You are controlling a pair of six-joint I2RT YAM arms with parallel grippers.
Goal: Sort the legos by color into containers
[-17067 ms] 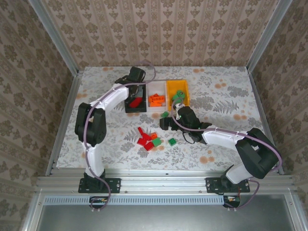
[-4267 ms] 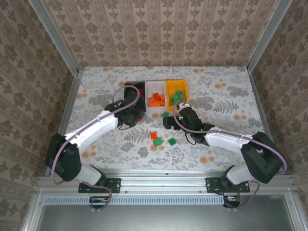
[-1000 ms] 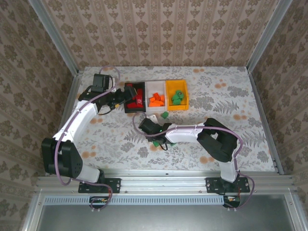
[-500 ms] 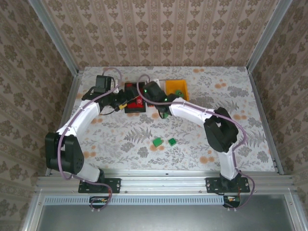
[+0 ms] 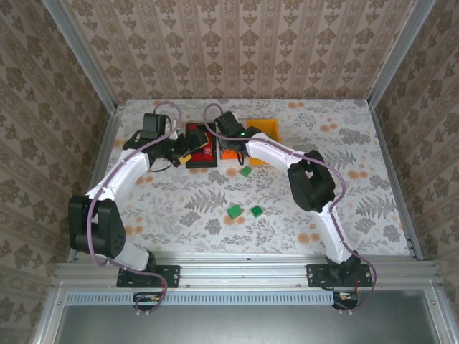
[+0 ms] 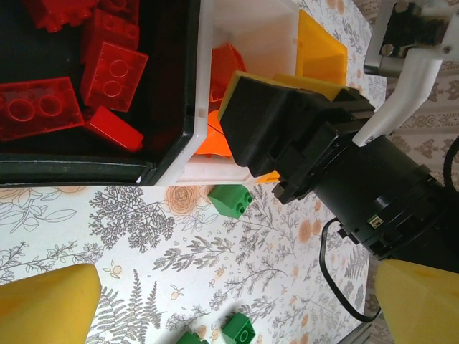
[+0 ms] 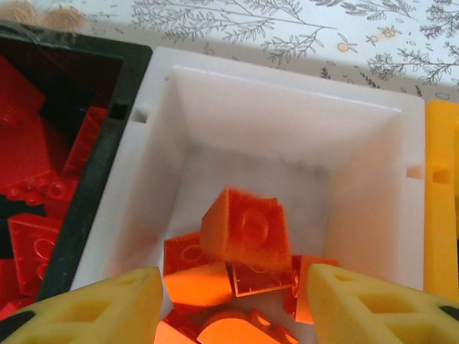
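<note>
Under both grippers lies the floral table (image 5: 344,186), with three joined bins on it. The white bin (image 7: 301,122) is right below your right gripper (image 7: 233,297). The black bin (image 6: 100,172) touches it on the side toward your left gripper (image 6: 237,304). The orange-yellow bin (image 7: 441,215) is on the far side.

Right gripper: fingers apart, gripping nothing. One blurred orange lego (image 7: 244,229) sits between and ahead of them, touching neither, above the orange pile (image 7: 193,276).

Left gripper: spread wide, nothing between the fingers, just beside the black bin, which holds red legos (image 6: 107,72).

One green lego (image 6: 231,198) lies just outside the white bin. Two more (image 5: 234,211) (image 5: 256,211) lie on the table, well apart from both grippers.
</note>
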